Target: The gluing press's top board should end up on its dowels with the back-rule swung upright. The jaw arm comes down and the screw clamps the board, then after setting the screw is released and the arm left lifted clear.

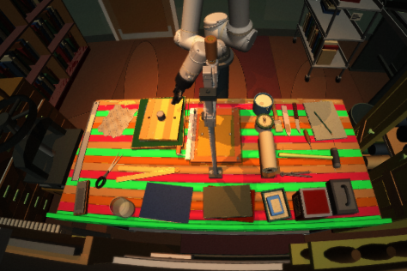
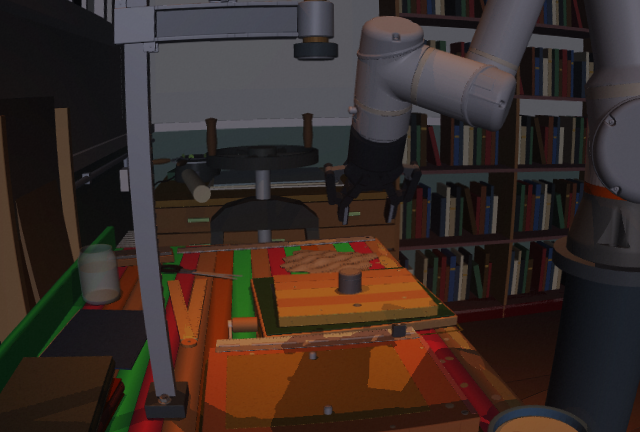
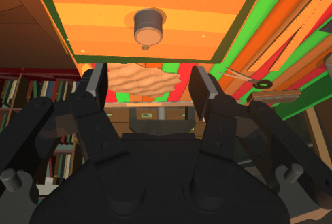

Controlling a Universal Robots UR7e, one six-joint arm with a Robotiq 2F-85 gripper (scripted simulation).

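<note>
The top board (image 1: 159,121) (image 2: 354,297) (image 3: 143,15), striped orange and yellow with a grey knob (image 1: 160,115) (image 2: 349,281) (image 3: 147,27) at its middle, lies on a dark green mat on the left part of the table, and my open, empty gripper (image 1: 176,94) (image 2: 368,210) (image 3: 148,85) hangs above its far edge. The press base (image 1: 217,135) (image 2: 331,386) lies to its right with two dowels (image 2: 313,356) standing up. The back-rule (image 1: 192,133) (image 2: 320,338) lies flat between board and base. The jaw arm (image 1: 210,94) (image 2: 222,22) is lifted, with the screw (image 1: 210,49) (image 2: 315,9) at its end.
A dark blue cover (image 1: 166,202) and a brown board (image 1: 227,201) lie along the near edge. A paper roll (image 1: 268,152), a hammer (image 1: 309,155), scissors (image 1: 107,171), a folding rule (image 1: 144,173), a jar (image 1: 122,206) and small boxes (image 1: 315,203) lie around the press.
</note>
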